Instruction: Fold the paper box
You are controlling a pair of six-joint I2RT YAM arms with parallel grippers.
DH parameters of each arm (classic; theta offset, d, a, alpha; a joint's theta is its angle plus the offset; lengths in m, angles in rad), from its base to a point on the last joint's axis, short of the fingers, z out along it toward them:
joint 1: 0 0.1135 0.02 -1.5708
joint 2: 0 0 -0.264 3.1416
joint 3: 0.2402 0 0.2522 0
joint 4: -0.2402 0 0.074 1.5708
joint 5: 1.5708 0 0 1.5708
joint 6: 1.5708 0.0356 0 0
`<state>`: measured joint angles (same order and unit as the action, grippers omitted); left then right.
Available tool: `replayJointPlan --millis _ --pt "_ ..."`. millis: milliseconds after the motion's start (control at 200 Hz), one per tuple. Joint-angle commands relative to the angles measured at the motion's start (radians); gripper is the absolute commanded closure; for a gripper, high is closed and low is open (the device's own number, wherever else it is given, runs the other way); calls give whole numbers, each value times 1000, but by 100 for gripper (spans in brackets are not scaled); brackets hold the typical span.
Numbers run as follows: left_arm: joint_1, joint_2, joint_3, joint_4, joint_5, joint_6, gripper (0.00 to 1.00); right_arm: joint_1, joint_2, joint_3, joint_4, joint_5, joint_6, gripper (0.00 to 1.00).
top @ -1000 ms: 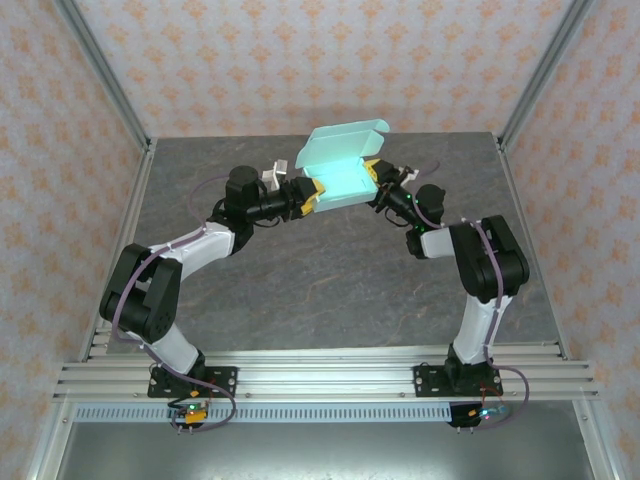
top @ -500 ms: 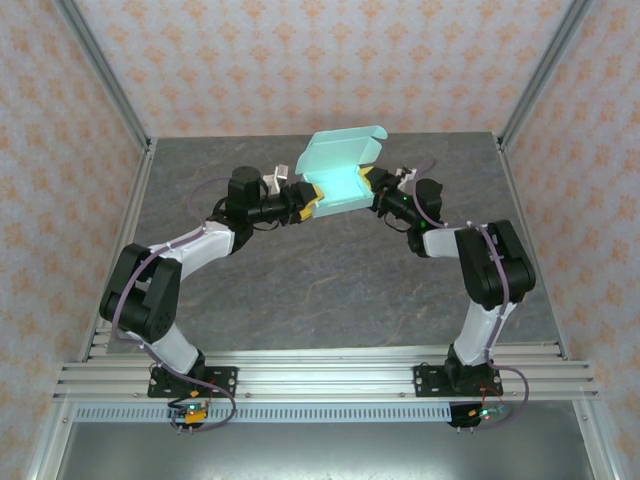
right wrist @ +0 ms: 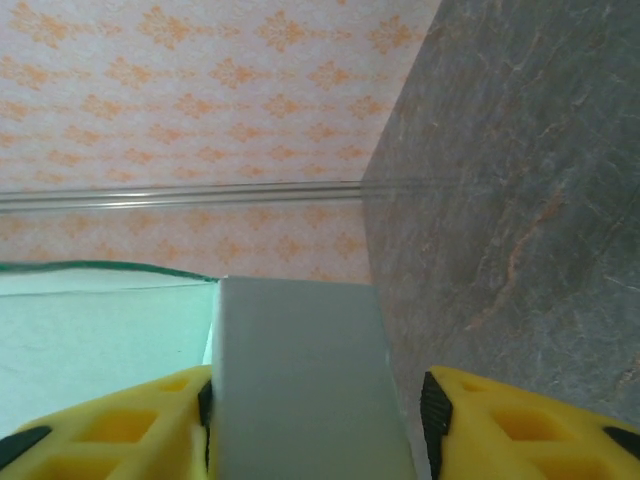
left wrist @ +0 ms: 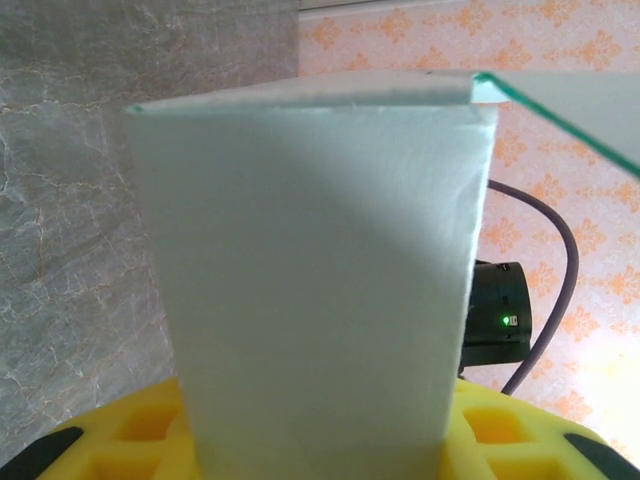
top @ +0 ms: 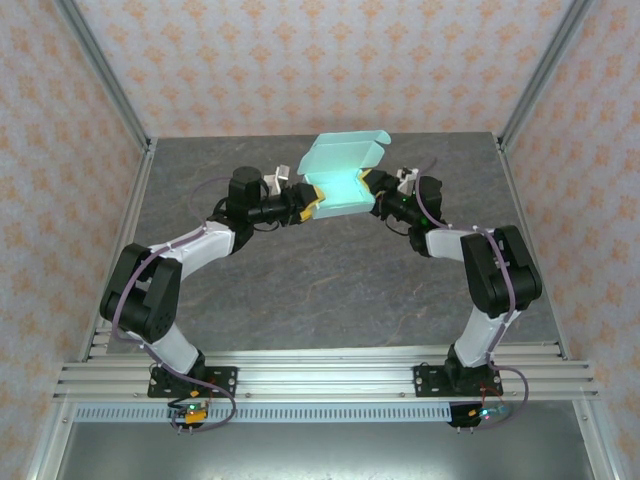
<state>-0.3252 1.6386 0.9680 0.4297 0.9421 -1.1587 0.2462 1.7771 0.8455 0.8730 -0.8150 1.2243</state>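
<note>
The paper box (top: pixel 340 188) is pale mint-green card, held in the air over the back of the table, its lid flap (top: pixel 345 152) standing up and open. My left gripper (top: pixel 312 203) is shut on the box's left end. In the left wrist view the card (left wrist: pixel 310 260) stands up between the yellow fingers (left wrist: pixel 120 440). My right gripper (top: pixel 372 190) is at the box's right end, open. In the right wrist view the box's end wall (right wrist: pixel 300 380) touches the left pad (right wrist: pixel 205 405), while a gap separates it from the right pad (right wrist: pixel 436 420).
The grey marbled table (top: pixel 330 290) lies under both arms. Patterned walls and aluminium posts (top: pixel 105 70) close in the back and sides. The rail (top: pixel 320 375) with the arm bases runs along the near edge.
The right gripper has moved in along the box's right end and its jaws have widened. The lid flap has dropped a little. The left gripper has kept its hold.
</note>
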Motion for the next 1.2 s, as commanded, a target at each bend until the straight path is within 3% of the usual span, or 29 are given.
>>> replayJointPlan --millis 0,140,270,435,576,716,896,1026,1191 --pt "15 19 16 15 0 80 72 6 -32 -2 -32 -7 -51 39" --pt "24 59 4 29 -3 100 71 -31 -52 -25 -45 -4 -62 33" --pt "25 106 35 -109 -8 234 70 -76 -91 -65 -92 -8 -139 31" --pt "21 185 77 -237 -16 392 69 -120 -186 -79 -384 50 -457 32" --pt "35 286 121 -268 52 471 65 -120 -261 -40 -636 136 -781 33" --pt "55 355 160 -340 89 555 52 -119 -280 -12 -722 124 -1003 35" --pt "76 319 196 -470 52 679 28 -116 -269 1 -722 181 -1105 35" --pt "102 296 225 -546 47 716 22 -91 -257 40 -708 168 -1192 34" --pt "110 210 212 -611 -43 761 17 -58 -200 119 -726 128 -1319 32"
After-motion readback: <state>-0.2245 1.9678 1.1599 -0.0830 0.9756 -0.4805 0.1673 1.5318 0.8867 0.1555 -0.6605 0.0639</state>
